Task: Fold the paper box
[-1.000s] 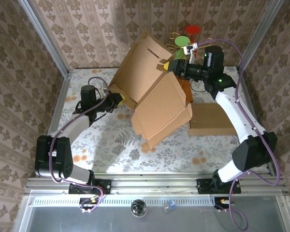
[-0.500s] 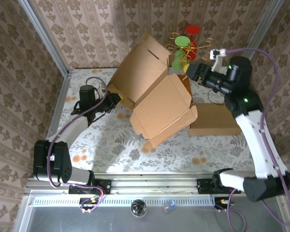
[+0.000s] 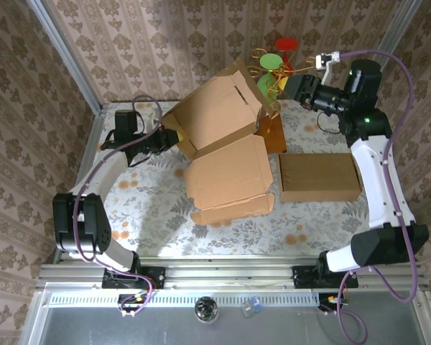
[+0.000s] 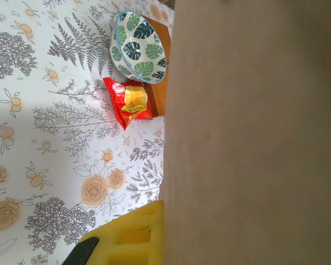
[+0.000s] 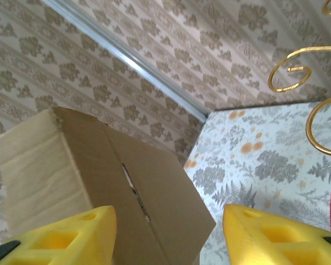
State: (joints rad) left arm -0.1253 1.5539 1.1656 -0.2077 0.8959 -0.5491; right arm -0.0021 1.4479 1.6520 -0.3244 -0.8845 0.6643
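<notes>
The brown paper box (image 3: 223, 111) stands half open in the middle of the table. Its slotted panel leans up toward the back, and its wide lid flap (image 3: 228, 180) lies low toward the front. My left gripper (image 3: 174, 138) is shut on the box's left edge. In the left wrist view, cardboard (image 4: 254, 138) presses against the yellow finger (image 4: 133, 238). My right gripper (image 3: 291, 88) hangs open above the back right, apart from the box. Its yellow fingers (image 5: 60, 237) frame the slotted panel (image 5: 132, 187) with nothing between them.
A second, folded box (image 3: 320, 177) lies at the right. A gold wire stand with red and green discs (image 3: 276, 61) is at the back, beside a wooden block (image 3: 276, 133). A leaf-patterned bowl (image 4: 140, 47) and a red snack packet (image 4: 129, 102) sit under the box.
My right gripper let go of the box's top edge, opened and drew back to the right. The box sank, its lid flap dropping flatter. My left arm stayed roughly in place, still gripping.
</notes>
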